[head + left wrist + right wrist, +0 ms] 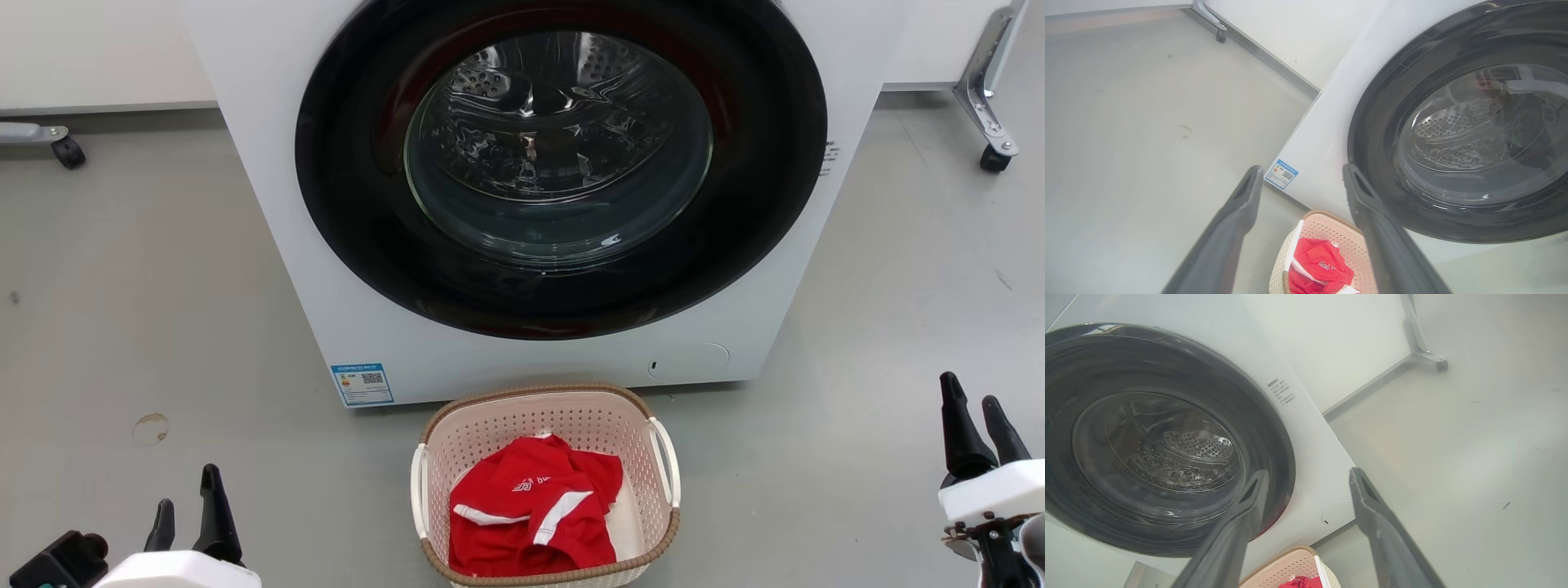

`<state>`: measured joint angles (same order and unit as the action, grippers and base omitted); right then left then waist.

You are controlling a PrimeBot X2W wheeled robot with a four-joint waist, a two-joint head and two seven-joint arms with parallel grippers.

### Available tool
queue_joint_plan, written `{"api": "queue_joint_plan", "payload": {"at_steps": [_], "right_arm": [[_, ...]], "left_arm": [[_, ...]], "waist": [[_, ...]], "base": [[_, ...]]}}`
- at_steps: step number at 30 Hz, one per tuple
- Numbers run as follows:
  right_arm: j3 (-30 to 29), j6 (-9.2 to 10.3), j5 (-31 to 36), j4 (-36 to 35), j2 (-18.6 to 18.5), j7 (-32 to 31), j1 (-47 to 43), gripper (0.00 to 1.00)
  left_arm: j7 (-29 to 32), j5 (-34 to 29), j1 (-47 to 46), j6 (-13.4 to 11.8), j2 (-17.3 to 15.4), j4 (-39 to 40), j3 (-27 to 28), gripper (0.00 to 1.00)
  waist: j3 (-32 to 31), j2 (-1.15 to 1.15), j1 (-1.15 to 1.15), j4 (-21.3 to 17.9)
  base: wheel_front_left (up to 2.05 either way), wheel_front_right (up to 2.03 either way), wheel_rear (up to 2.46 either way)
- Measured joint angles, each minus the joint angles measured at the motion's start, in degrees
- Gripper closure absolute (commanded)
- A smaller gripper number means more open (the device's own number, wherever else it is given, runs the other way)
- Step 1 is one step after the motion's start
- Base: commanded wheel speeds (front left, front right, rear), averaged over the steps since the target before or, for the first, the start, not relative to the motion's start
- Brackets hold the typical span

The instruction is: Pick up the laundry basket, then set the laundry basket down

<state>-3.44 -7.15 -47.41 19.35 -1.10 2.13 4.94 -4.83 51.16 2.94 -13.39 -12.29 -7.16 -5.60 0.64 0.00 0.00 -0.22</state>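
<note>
The left gripper [188, 496] is hanging low with its two fingers spread as wide as they go, and it is holding nothing. The right gripper [970, 394] is doing the same on the other side. I think both are staying wide open so each can take one side of the laundry basket [539, 394].

The basket is sitting on the floor [163, 327] between the two sets of fingers, well apart from both. Its white handles [665, 461] are facing out toward the fingers, so they should be easy to reach. A red shirt [531, 506] is lying inside it.

Past the fingertips, just behind the basket, the big washing machine [277, 204] is standing with its round glass door facing us.
</note>
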Motion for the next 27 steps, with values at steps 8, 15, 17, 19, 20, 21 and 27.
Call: {"api": "queue_joint_plan", "payload": {"at_steps": [8,15,17,19,20,21,27], "right_arm": [[0.3,0.0,4.5,0.1,-0.2,0.7,0.8,0.0],[0.5,-0.01,8.3,0.2,-0.3,1.4,1.2,0.0],[0.5,-0.01,9.5,0.2,-0.4,1.4,1.7,0.0],[0.6,-0.05,10.4,0.1,-0.5,1.5,2.0,0.0],[0.6,-0.05,10.8,0.2,-0.5,1.5,2.0,0.0],[0.7,-0.05,11.4,0.2,-0.5,1.5,2.0,0.0],[0.9,-0.05,14.3,0.3,-0.7,2.0,2.0,0.0]], "left_arm": [[-1.3,-4.0,0.3,-2.1,-1.0,1.2,-1.3,0.0],[-2.3,-7.4,0.4,-3.8,-2.1,2.3,-2.2,0.0],[-2.4,-8.3,0.5,-4.2,-2.3,2.5,-2.5,0.0],[-2.6,-9.1,0.5,-4.7,-2.6,2.7,-2.7,0.0],[-2.7,-9.5,0.5,-5.1,-2.7,2.8,-2.9,0.0],[-2.9,-10.0,0.5,-5.3,-3.0,2.9,-3.1,0.0],[-3.5,-12.9,1.1,-6.8,-3.9,3.8,-3.9,0.0]], "waist": [[0.1,0.0,0.0,0.0],[0.2,0.0,0.0,0.0],[0.2,0.0,0.0,0.0],[0.3,0.0,0.0,0.0],[0.3,0.0,0.0,-0.1],[0.3,0.0,0.0,-0.1],[0.4,0.0,0.0,-0.1]], "base": [[0.0,0.0,0.0],[0.0,0.0,0.0],[0.0,0.0,0.0],[0.0,0.0,0.0],[0.0,0.0,0.0],[0.0,0.0,0.0],[0.0,0.0,0.0]]}}
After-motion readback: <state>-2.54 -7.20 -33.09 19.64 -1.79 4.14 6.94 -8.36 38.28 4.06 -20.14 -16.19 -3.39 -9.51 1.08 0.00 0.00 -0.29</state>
